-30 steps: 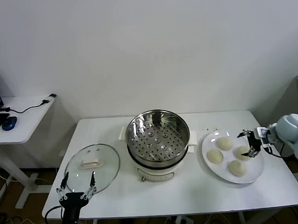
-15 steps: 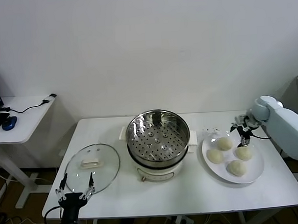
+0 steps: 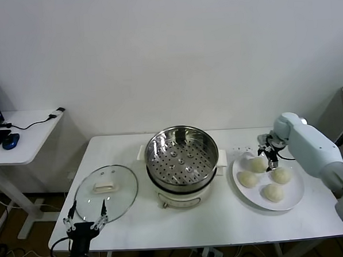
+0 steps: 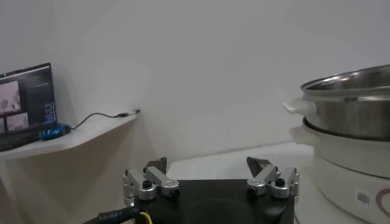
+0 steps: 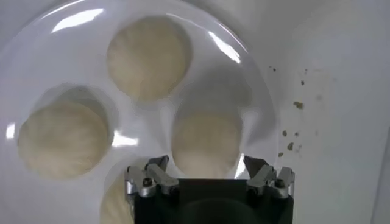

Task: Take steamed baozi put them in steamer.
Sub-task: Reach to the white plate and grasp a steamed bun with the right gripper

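Baozi, all four, sit on the plate; right end effector has swung in from the surface's edge, wide open over the back bun. Steamer empty. Left end effector parked, open.

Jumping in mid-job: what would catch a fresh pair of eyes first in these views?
The shiny steamer stands mid-table with its holed tray bare. To its right, four buns lie on a white plate, with the open right gripper hanging just over the one at the plate's back. The glass lid lies on the table to the steamer's left, and the open left gripper waits by the front edge.
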